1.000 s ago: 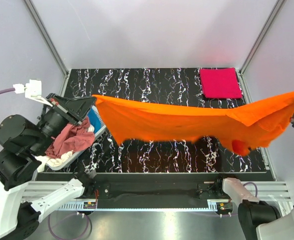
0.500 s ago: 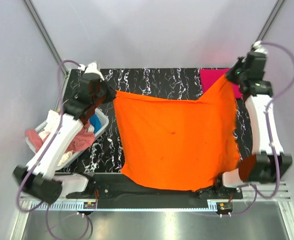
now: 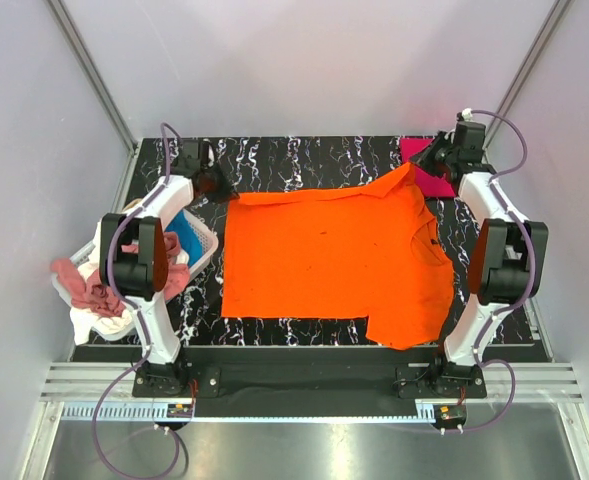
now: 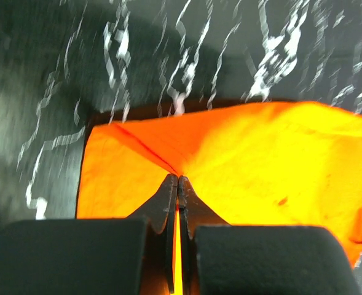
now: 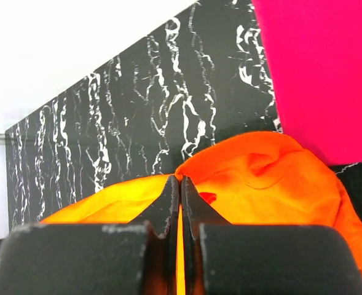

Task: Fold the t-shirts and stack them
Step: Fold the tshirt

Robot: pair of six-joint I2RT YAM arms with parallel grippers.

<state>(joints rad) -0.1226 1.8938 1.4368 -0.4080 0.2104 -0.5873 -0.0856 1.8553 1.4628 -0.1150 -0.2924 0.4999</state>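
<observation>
- Lying spread over the middle of the black marbled bench (image 3: 304,160), the orange t-shirt (image 3: 324,260) is mostly flat, with its far edge running between the two arms.
- At the near right, a sleeve sticks out flat and reaches the near edge of the bench.
- The left end effector (image 4: 177,179) has its fingers pressed together on the shirt's far-left corner; the left wrist view shows creases fanning out from the pinch.
- The right end effector (image 5: 181,179) is likewise clamped on a bunched peak of orange cloth at the far-right corner.
- Just beyond that peak, a folded crimson-pink t-shirt (image 5: 328,67) lies flat in the bench's far-right corner; from above, the right arm covers part of it.
- The white-and-blue basket (image 3: 199,243) sits at the bench's left edge, just beside the orange shirt's left side.
- A dusty rose-red t-shirt (image 3: 89,285) and a white t-shirt (image 3: 96,322) spill in a heap from the basket's left end.
</observation>
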